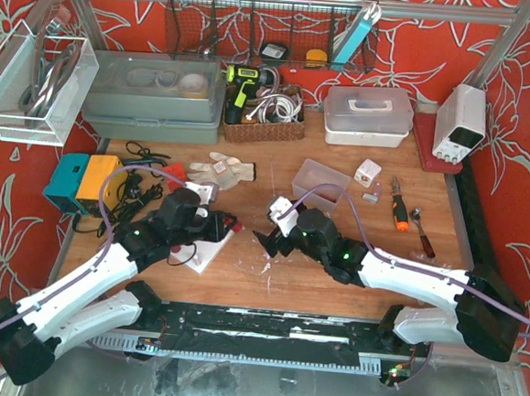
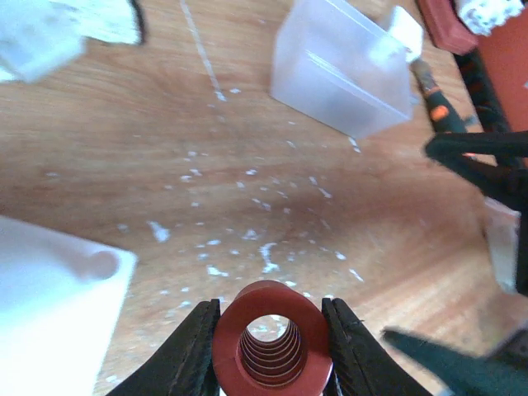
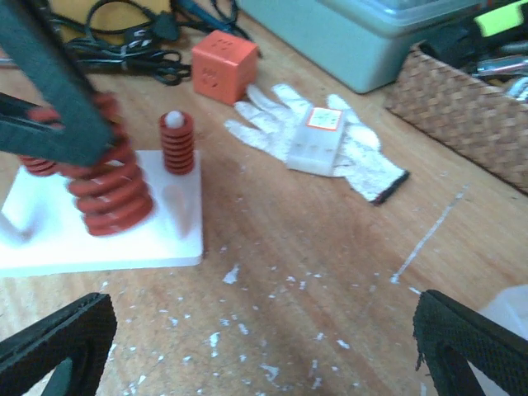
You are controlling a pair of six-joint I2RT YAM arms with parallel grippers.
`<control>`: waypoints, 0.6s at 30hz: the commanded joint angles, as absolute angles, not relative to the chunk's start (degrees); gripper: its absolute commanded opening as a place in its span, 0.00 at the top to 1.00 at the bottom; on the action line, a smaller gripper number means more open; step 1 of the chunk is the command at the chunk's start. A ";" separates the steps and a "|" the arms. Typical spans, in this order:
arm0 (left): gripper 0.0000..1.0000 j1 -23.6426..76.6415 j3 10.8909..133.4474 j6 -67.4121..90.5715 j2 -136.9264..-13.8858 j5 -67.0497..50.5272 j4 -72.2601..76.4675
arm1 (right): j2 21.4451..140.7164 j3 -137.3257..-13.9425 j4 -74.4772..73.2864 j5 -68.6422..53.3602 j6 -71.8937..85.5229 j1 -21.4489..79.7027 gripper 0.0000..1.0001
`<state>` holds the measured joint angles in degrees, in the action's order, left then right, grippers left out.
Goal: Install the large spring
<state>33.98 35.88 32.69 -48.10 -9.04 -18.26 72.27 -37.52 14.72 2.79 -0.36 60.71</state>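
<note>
My left gripper [image 2: 271,363] is shut on the large red spring [image 2: 271,338], one black finger on each side of its coils. In the top view the left gripper [image 1: 224,226] holds it by the right edge of the white base plate [image 1: 201,253]. In the right wrist view the large spring [image 3: 107,186] hangs over the plate [image 3: 99,243], beside a bare white peg [image 3: 178,203]; I cannot tell whether it touches. A small red spring [image 3: 177,144] sits on another peg. My right gripper [image 3: 264,355] is wide open and empty over the table, just right of the plate [image 1: 265,240].
A clear plastic tub [image 1: 319,182] lies behind the right gripper. A white glove [image 3: 322,144] with a small white box on it and an orange cube [image 3: 223,66] lie behind the plate. A screwdriver [image 1: 400,213] lies at the right. Cables and a wicker basket [image 3: 462,91] stand further back.
</note>
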 commanded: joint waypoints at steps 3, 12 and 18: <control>1.00 34.10 34.71 34.66 -39.39 7.65 -28.99 | 69.46 -35.39 17.14 13.25 1.56 60.73 0.01; 1.00 34.19 41.28 51.08 -37.42 18.15 -46.98 | 70.36 -35.66 16.52 14.68 1.35 60.12 0.01; 1.00 34.20 45.35 57.55 -46.08 16.03 -54.73 | 70.40 -35.60 16.35 14.85 1.07 59.94 0.01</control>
